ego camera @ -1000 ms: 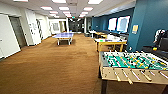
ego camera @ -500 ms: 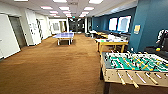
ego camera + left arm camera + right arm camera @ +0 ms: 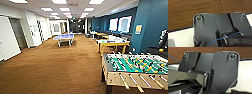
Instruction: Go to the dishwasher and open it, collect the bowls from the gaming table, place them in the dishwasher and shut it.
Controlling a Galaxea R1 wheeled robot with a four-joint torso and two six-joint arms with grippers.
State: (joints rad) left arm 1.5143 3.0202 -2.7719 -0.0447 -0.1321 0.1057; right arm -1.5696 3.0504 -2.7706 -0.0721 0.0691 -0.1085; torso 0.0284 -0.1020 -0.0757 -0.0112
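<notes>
A big room with brown carpet [image 3: 57,67] and bright ceiling lights. The gaming table [image 3: 113,43] – white on top with a yellow edge – stands far ahead on the right, by the blue wall [image 3: 150,27]. Small things lie on it, too blurry to tell. A foosball table [image 3: 135,68] is close on the right, and a blue ping-pong table [image 3: 64,37] far off on the left. I cannot tell if either gripper's fingers are open or shut

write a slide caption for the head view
Carpeted games room: foosball table near right, blue ping-pong table far left.
</notes>
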